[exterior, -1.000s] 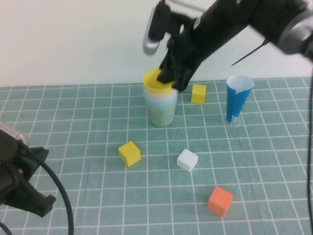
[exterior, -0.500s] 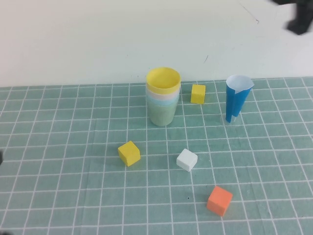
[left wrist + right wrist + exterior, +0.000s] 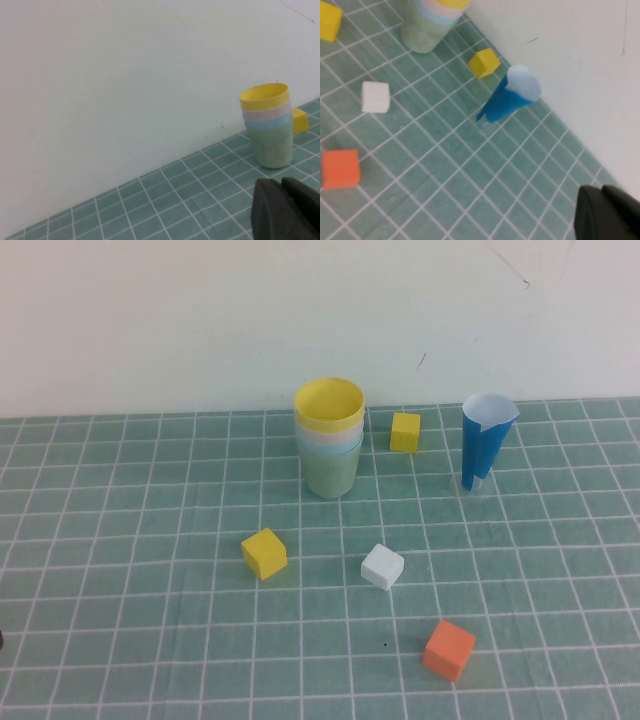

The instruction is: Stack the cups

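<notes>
The cups (image 3: 329,437) stand nested on the desk (image 3: 150,620) near the wall; light, stiff, likely slick, best gripped by the rim. Left gripper (image 3: 285,210) and right gripper (image 3: 607,215), fingers closed, hold nothing, both well clear.

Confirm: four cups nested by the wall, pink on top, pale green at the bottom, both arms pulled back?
Not quite. The top cup is the yellow cup, not pink; the pink cup sits just under it, with the pale green cup at the bottom. The high view shows this. The rest holds.
</notes>
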Robot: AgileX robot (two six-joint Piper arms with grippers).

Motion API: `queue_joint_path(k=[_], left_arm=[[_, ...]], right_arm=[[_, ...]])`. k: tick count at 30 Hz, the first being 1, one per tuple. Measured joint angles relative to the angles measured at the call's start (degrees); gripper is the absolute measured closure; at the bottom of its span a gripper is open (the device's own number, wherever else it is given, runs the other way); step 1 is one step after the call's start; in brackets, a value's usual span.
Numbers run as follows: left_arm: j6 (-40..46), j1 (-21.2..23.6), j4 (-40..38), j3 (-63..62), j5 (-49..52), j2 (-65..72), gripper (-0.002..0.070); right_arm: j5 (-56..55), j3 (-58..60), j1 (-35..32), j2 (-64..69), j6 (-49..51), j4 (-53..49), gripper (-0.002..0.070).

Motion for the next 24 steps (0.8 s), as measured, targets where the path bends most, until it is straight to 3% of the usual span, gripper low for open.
queue_joint_path(k=[5,11,24], left_arm=[[-0.1,0.0,0.0,0.1,1.2,0.0,0.0676],[-0.1,0.0,0.0,0.1,2.2,0.0,0.0677],[-0.2,0.5,-1.0,3.7,1.3,0.0,0.0677]], right_arm=[[-7.9,18.3,0.0,-13.4,3.3,0.0,0.0676],[-7.1,31.6,0.0,-27.3,6.0,-0.1,0.0676],[0.0,35.1,0.0,-36.9,8.5,0.8,0.0678]])
